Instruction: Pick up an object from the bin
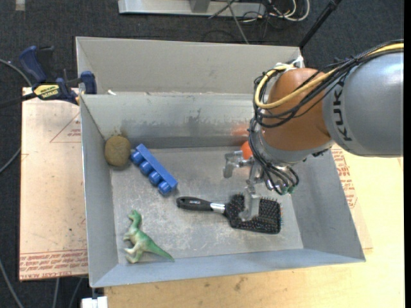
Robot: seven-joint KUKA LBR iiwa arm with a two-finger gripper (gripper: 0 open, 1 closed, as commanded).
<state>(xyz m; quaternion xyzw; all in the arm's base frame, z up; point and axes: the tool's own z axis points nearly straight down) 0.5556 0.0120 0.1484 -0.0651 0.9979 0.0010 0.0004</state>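
My gripper hangs low over the right half of the bin, open, with nothing between its fingers. One metal finger stands over bare floor. The other finger reaches down to the head of a black hairbrush, which lies flat with its handle pointing left. A small orange thing peeks out by the back wall, mostly hidden behind the wrist.
A blue studded brick lies at an angle left of centre. A brown round lump sits in the back left corner. A green toy dinosaur stands near the front left. The arm's orange cover and cables overhang the right side.
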